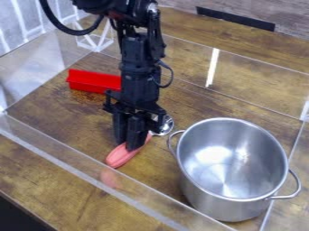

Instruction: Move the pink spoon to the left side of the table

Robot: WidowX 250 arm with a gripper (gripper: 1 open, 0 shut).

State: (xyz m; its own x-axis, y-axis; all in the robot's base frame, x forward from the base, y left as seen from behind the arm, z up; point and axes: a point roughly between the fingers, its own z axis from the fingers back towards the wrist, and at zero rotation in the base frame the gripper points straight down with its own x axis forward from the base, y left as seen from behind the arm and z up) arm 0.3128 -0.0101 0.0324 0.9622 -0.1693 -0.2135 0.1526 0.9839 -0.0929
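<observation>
In the single camera view, the black robot arm [135,63] is reaching down from the upper left, and its gripper [133,135] is pointing steeply down at the table [60,180], a dark brown wood-grain top.

The gripper's dark fingers [126,135] are standing close together over the upper part of the pink spoon [121,155]. They seem to be pinching its handle, though the fingers are hiding the contact, so I cannot tell for certain that the grip is made.

The pink spoon is lying on the tabletop near the middle, its salmon-pink handle sticking out below the fingertips toward the near clear acrylic wall [133,194]. Its metal bowl is showing as a small silver disc just right of the fingers, close to the pot.

The stainless steel pot [236,167] is standing upright just to the right of the gripper, its near side handle almost touching the spoon's bowl end.

A bright red rectangular block [90,81] is lying behind the arm to the left, apart from the spoon.
</observation>
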